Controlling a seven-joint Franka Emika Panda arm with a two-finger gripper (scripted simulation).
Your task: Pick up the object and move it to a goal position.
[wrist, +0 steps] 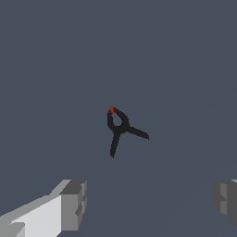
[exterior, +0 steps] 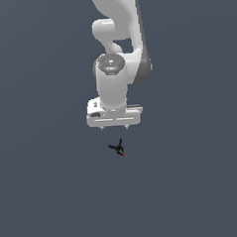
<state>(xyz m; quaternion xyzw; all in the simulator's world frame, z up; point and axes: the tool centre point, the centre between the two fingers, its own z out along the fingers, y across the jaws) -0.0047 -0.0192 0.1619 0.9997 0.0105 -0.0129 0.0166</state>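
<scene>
Gripper (wrist: 148,203) sits nearest the wrist cam, jaws spread wide, empty. Black clamp (wrist: 121,128) lies on the tabletop (wrist: 185,69), apart from it. You're pre-grasp: center over clamp, descend, then close.

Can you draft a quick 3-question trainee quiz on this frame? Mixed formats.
1. True or false: the gripper is shut on the black clamp-like object.
2. Multiple choice: in the wrist view, the object lies
A. pinched between the fingers
B. apart from both fingers, on the plain grey surface
C. resting on top of one finger
3. Fill in: the small tip at one end of the object is coloured ____.

Key
1. False. The fingers stand wide apart and nothing is between them.
2. B
3. Red
</scene>
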